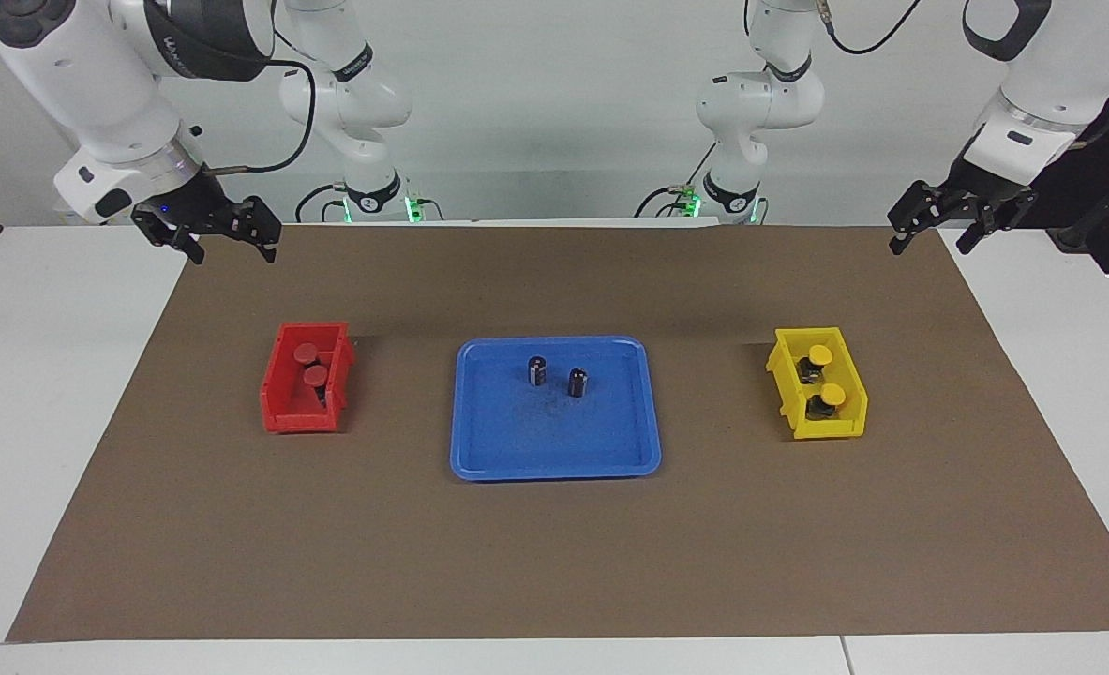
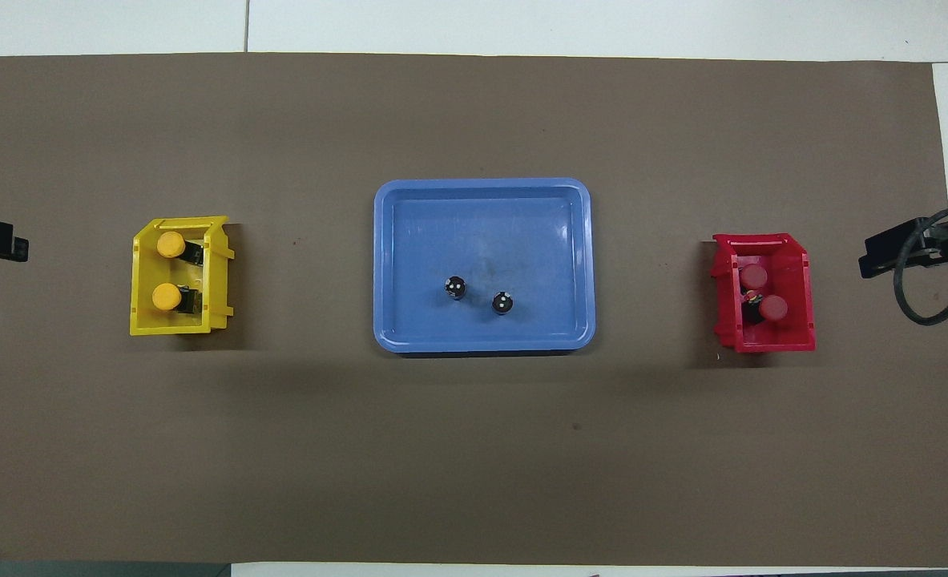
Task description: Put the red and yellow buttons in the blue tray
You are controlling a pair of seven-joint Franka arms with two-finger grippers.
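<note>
Both yellow buttons (image 1: 817, 356) sit in the yellow bin (image 1: 785, 375), both red buttons (image 1: 307, 353) in the red bin (image 1: 277, 398); blue tray (image 1: 479, 441) between; left gripper (image 1: 932, 232) and right gripper (image 1: 232, 246) hang with fingers spread, empty, at the brown mat's (image 1: 554, 562) two and ten o'clock corners in the facing view.

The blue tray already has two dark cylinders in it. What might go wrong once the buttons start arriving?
1. A button set down in the blue tray could topple the two dark cylinders standing there.
2. The red buttons sit close together inside the red bin, and the yellow buttons likewise in the yellow bin, so a tool may nudge the neighbour or the wall.
</note>
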